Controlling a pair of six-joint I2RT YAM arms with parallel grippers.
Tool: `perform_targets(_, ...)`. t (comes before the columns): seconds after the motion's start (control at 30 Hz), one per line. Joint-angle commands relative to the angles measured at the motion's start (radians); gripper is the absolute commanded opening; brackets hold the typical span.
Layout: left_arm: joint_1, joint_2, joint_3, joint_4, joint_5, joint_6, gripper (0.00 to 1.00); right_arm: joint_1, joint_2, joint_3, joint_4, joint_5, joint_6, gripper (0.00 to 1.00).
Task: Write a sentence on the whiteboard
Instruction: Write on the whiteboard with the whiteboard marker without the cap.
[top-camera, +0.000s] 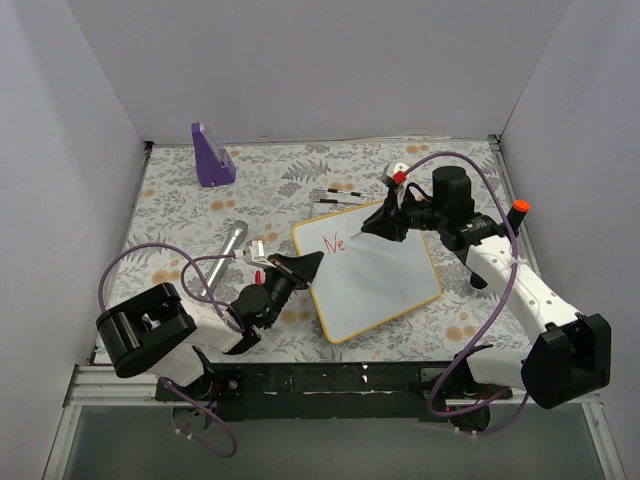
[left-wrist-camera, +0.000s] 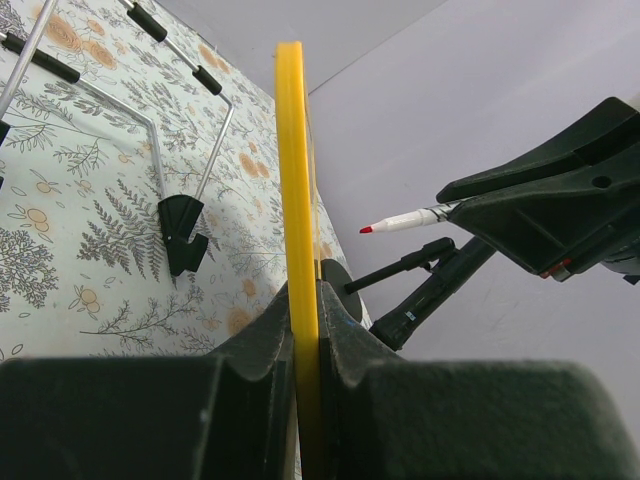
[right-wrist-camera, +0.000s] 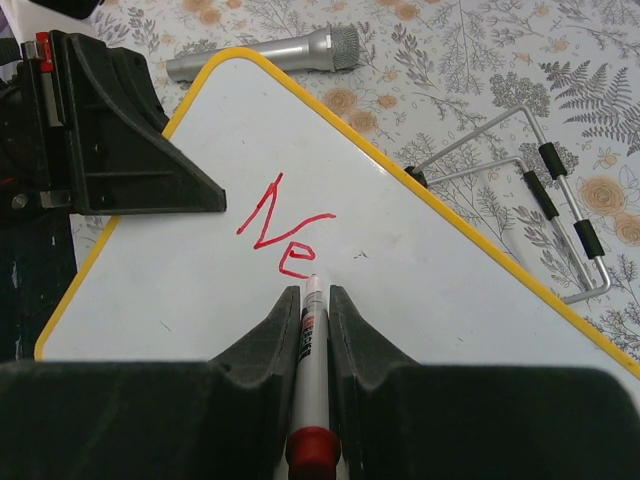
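Here the left tool clamps the edge of the whiteboard above the tabletop; the right tool grips the marker beside the red letters. Should the whiteboard slip, the next stroke may skew.

- Whiteboard, yellow-framed, is held at an angle above a floral table.
- Red letters "Ne" — near its upper left corner.
- Left gripper clamps the board's left edge.
- Right gripper holds a marker beside the letters.

Microphone left of whiteboard; wire stand behind
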Motion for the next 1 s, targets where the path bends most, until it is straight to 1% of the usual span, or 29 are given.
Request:
perform_targets(0.0,-0.006,-0.001,-0.015,0.222,0.026,0.087,0.00,-0.006,0.014,-0.006,0.057,-0.019,-0.007,0.01)
perform_targets(0.53,-0.006,0.006,-0.010,0.220,0.026,0.081,0.00,-0.004,0.080,-0.001,0.111,-0.014,0.050,0.01)
perform_targets(0.97,-0.008,0.009,-0.004,0.225,0.035,0.084,0.00,0.001,0.109,0.002,0.111,-0.022,0.068,0.01)
